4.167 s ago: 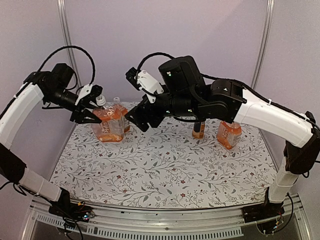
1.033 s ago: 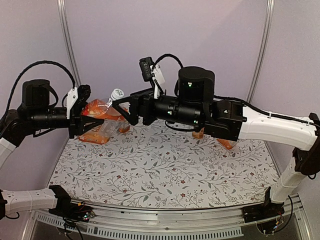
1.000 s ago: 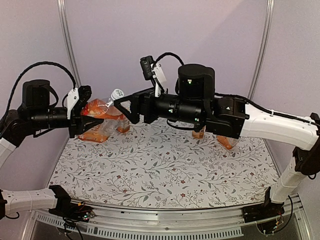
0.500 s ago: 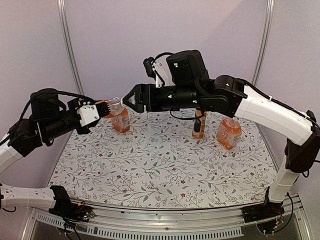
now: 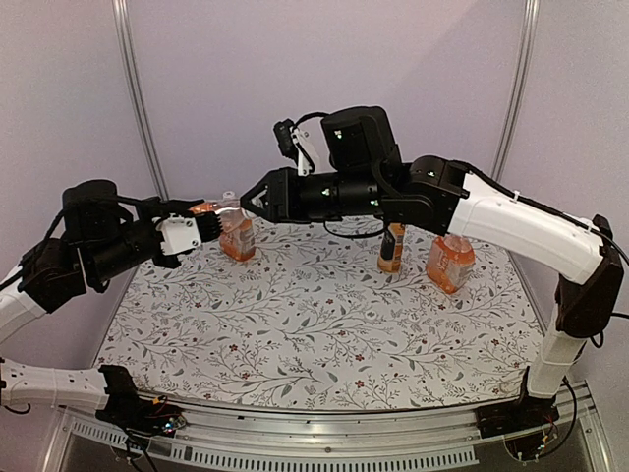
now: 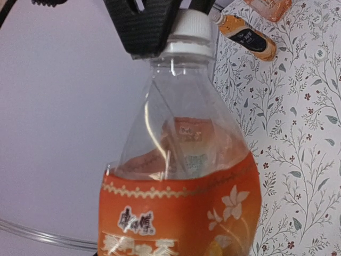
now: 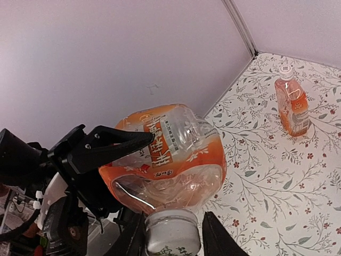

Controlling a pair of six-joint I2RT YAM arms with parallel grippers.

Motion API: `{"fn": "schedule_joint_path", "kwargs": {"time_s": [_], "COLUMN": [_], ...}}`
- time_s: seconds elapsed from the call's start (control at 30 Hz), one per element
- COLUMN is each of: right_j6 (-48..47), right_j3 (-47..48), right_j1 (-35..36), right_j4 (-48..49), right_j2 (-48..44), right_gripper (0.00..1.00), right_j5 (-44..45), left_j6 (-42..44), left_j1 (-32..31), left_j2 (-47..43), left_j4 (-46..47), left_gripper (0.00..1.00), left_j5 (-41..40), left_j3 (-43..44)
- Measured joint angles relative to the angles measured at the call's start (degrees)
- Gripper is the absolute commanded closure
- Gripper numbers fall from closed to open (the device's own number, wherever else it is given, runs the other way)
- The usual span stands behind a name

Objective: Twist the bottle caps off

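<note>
- From above: I am holding one bottle clear of the worktop in my left jaws, roughly level. Its neck is pointing at my right jaws, which are meeting it end-on. The cap is hidden between them here. A standing bottle, a slim bottle and a squat bottle are waiting at the back, capped.
- Left wrist: my left jaws are out of sight below the bottle they are gripping. The white ribbed cap is at the top, with a black pad of my right jaws pressing its side. The orange label is showing white Chinese brand characters that I cannot read with certainty. The slim bottle's dark label is too small to read.
- Right wrist: my right jaws are narrowed onto the cap, one on each side and seemingly touching. The bottle's wall is looking dented where my left jaws are clamping, and its columns of Chinese print are too fine to read.
- To do this well, I judge I should be keeping my right wrist in line with the neck. I should be turning anticlockwise, squeezing the soft body no harder, and keeping the neck raised.
</note>
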Motion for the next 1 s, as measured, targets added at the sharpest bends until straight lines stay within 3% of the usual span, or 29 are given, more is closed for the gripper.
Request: {"fn": "schedule_joint_path", "kwargs": {"time_s": [0.17, 0.27, 0.3, 0.47, 0.7, 1.0], "right_j6": [0.9, 1.5, 1.5, 2.6, 3.4, 3.6], "right_j3": [-0.8, -1.6, -2.1, -5.1, -7.3, -7.7], "right_j1": [-0.4, -0.6, -0.6, -0.6, -0.6, -0.6], "right_j4": [1.3, 2.3, 2.6, 3.6, 4.5, 5.6], "right_j2": [0.0, 0.0, -0.1, -0.3, -2.1, -4.2], "right_gripper": [0.69, 0.49, 0.47, 0.54, 0.46, 0.53], "right_j5": [-1.3, -1.6, -1.7, -2.4, -2.4, -2.3], "left_j6": [0.2, 0.3, 0.4, 1.0, 1.3, 1.7], "left_j1": [0.0, -0.1, -0.1, -0.2, -0.3, -0.3], "left_j2": [0.0, 0.0, 0.0, 0.1, 0.1, 0.1], "left_j4": [0.1, 0.0, 0.0, 0.0, 0.6, 1.3], "left_gripper": [0.82, 0.82, 0.82, 0.82, 0.82, 0.82], "left_j5": [-0.3, -0.6, -0.7, -0.8, -0.8, -0.8], "left_j3": [-0.1, -0.2, -0.3, -0.6, -1.1, -1.2]}}
